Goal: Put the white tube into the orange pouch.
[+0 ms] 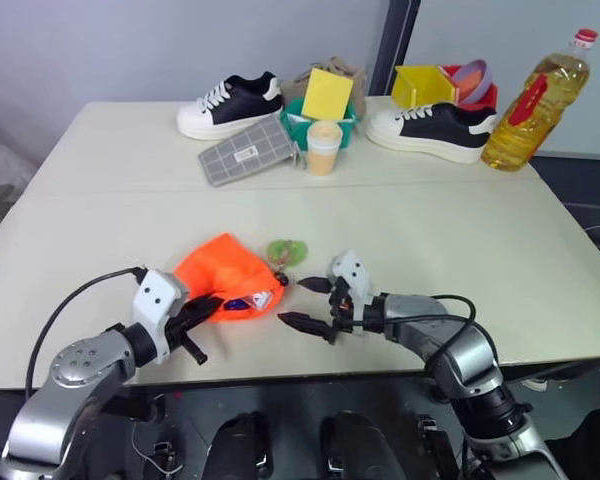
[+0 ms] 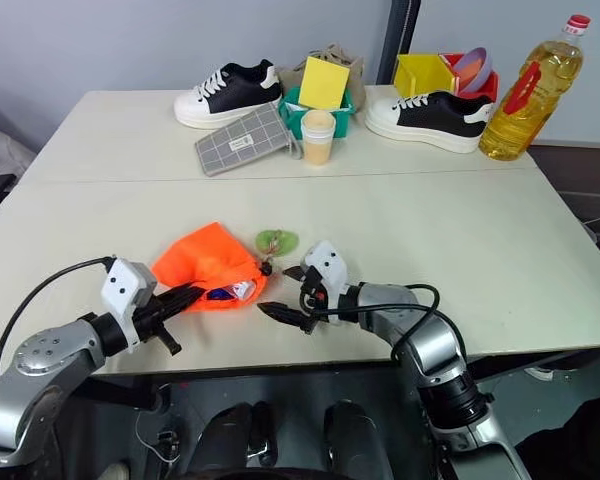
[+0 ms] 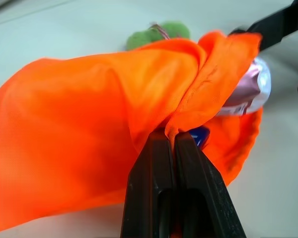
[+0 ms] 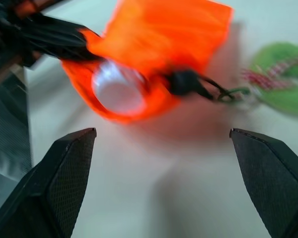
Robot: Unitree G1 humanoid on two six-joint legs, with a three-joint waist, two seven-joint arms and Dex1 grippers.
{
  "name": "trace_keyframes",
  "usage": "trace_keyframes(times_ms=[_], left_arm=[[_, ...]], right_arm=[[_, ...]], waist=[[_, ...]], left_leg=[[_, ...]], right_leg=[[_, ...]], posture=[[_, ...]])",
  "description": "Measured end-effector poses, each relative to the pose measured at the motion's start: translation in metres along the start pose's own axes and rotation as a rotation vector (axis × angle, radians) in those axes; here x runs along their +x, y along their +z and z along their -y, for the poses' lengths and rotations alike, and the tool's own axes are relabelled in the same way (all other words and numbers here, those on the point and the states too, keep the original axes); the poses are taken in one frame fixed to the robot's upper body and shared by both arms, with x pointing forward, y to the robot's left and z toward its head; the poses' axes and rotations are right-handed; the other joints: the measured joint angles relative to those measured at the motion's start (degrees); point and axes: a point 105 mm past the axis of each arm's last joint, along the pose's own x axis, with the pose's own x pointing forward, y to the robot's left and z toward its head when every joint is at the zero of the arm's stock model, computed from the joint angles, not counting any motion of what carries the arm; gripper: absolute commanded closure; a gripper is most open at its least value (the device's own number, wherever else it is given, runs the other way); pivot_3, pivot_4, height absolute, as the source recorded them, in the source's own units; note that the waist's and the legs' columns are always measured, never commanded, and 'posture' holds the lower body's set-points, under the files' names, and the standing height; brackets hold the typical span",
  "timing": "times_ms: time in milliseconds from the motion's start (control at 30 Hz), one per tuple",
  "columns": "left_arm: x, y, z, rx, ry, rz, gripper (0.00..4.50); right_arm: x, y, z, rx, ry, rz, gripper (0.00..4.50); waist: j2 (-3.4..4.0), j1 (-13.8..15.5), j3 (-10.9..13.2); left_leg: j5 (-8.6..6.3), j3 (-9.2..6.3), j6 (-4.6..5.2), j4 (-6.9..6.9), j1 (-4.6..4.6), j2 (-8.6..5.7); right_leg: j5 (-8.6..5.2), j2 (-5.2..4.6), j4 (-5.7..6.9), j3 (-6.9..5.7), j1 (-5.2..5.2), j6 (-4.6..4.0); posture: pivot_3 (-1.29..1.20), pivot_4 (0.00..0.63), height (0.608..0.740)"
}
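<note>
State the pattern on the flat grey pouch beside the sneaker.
The flat grey pouch has a white grid pattern, clearest in the left eye view.

Orange pouch (image 1: 223,268) (green tag (image 1: 287,251)), grey grid-patterned pouch (image 1: 246,150), black-and-white sneakers (image 1: 230,103).

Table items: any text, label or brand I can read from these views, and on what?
None can be read.
Grey grid pouch: white label, print too small.
Oil bottle: red label, no legible text.
White tube in the orange pouch: markings blurred.
Sneakers, yellow card: no visible text.
</note>
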Motion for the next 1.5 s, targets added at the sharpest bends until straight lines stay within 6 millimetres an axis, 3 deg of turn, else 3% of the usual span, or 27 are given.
trace_keyframes(times_ms=[200,433,533,667,767,933,1233,1333,1500], left_arm=[[0.008,-0.001,0.014,-0.024,-0.034,0.013,4.50],[-0.009,-0.009,0.004,-0.004,-0.018,-0.040,4.50],[-0.025,-0.018,-0.009,0.003,-0.001,-0.094,4.50],[-0.029,-0.022,-0.013,-0.003,-0.014,-0.106,4.50],[-0.029,-0.023,-0.012,-0.024,-0.033,-0.104,3.59],[-0.032,-0.019,-0.010,-0.057,-0.067,-0.085,1.10],[-0.052,-0.006,-0.020,-0.099,-0.082,-0.071,1.10],[-0.056,0.001,-0.026,-0.111,-0.063,-0.045,1.04],[-0.057,0.013,-0.034,-0.107,-0.032,0.005,1.04]], right_arm=[[0.007,0.009,0.000,-0.022,-0.022,0.020,0.01],[-0.022,0.000,0.005,-0.072,-0.017,-0.035,0.01],[-0.040,0.004,0.022,-0.106,-0.077,-0.038,0.01],[-0.037,0.012,0.040,-0.126,-0.153,-0.012,0.01],[-0.028,0.014,0.055,-0.123,-0.217,-0.001,0.00],[-0.014,0.019,0.072,-0.108,-0.291,0.014,0.00],[0.020,0.013,0.083,-0.020,-0.325,-0.017,0.00],[0.023,0.005,0.086,-0.008,-0.337,-0.048,0.83],[0.024,0.005,0.084,-0.011,-0.326,-0.046,3.46]], waist=[[-0.01,0.07,0.00],[-0.01,0.00,0.00],[-0.01,-0.02,0.00],[-0.01,-0.03,0.00],[-0.01,-0.04,0.00],[0.00,-0.08,0.00],[0.01,-0.09,0.01],[0.01,-0.10,0.01],[0.01,-0.14,0.01]], left_leg=[[0.01,0.01,0.01,0.01,-0.01,-0.01],[0.00,0.01,0.00,-0.03,0.00,-0.01],[0.00,0.00,0.00,-0.03,0.00,-0.01],[-0.01,0.00,0.00,-0.03,0.01,0.00],[0.00,0.01,-0.01,-0.04,-0.02,0.00],[0.02,0.03,-0.02,-0.07,-0.02,0.00],[0.07,0.05,-0.11,-0.08,-0.02,-0.01],[0.09,0.05,-0.14,-0.06,-0.02,-0.01],[0.12,0.06,-0.19,-0.07,-0.01,0.00]], right_leg=[[0.01,0.01,-0.02,0.00,0.01,0.01],[0.00,0.01,-0.06,0.00,0.00,-0.01],[-0.05,0.01,-0.08,-0.01,-0.04,-0.09],[-0.09,0.00,-0.09,0.00,-0.08,-0.16],[-0.09,0.00,-0.10,0.00,-0.06,-0.16],[-0.08,0.00,-0.09,0.00,-0.05,-0.14],[-0.07,0.01,-0.06,0.00,-0.04,-0.12],[-0.07,0.01,-0.05,-0.01,-0.04,-0.12],[-0.05,0.01,-0.04,0.00,-0.02,-0.10]], posture=[[0.00,0.150,0.740],[0.00,0.150,0.740],[0.00,0.150,0.740],[0.00,0.150,0.740],[0.00,0.150,0.740],[0.00,0.150,0.740],[0.00,0.150,0.740],[0.00,0.150,0.740],[0.00,0.150,0.740]])
